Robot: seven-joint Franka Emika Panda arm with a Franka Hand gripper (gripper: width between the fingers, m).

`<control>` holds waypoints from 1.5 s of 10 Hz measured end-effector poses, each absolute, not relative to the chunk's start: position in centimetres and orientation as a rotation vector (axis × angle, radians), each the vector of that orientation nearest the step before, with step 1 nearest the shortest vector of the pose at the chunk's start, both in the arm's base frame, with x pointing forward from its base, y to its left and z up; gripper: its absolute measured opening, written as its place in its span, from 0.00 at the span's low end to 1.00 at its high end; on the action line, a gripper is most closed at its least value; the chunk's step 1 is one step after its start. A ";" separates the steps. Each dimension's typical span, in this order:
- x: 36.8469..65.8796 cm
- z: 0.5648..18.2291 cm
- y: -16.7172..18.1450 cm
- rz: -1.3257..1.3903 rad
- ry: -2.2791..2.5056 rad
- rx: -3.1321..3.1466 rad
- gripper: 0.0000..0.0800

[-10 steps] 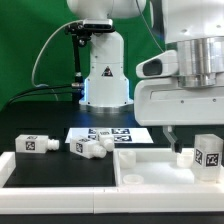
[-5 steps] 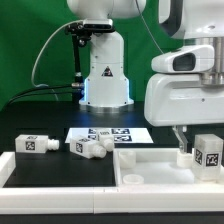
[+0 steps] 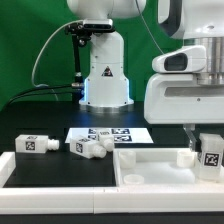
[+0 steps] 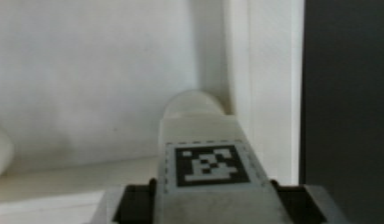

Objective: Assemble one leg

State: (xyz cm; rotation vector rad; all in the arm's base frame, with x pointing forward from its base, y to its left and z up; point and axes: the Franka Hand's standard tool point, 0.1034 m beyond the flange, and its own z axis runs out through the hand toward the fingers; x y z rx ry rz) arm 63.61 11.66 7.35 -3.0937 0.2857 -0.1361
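The gripper (image 3: 200, 148) hangs low at the exterior view's right, its fingers pressed onto the two sides of the leg (image 3: 210, 155), a white block whose square tag faces the camera. In the wrist view the same leg (image 4: 207, 150) stands between the two dark fingertips (image 4: 143, 200), tag up, reaching away from the gripper toward the raised rim of the large white panel (image 4: 100, 90). A dark strip of table (image 4: 349, 90) runs along that rim just beyond the leg, so the leg sits close to the panel's edge with little room on that side. Whether the leg rests on the panel or is lifted just clear of it cannot be told.

Away from the gripper, toward the exterior view's left, the panel (image 3: 150, 172) lies mostly bare. Farther that way lie two more legs close together (image 3: 90, 149) and a single one (image 3: 32, 143) well apart. Behind them lies the marker board (image 3: 105, 133) on the black table (image 3: 40, 120).
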 end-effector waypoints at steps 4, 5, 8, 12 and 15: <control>63.5 7.2 11.7 -0.142 1.170 -2.834 0.36; 63.4 7.1 11.7 -0.118 1.407 -2.705 0.36; 63.6 7.0 11.7 -0.065 1.766 -2.434 0.36; 63.5 7.0 11.3 -0.071 1.457 -2.645 0.66; 63.6 7.7 11.7 -0.055 0.948 -2.871 0.81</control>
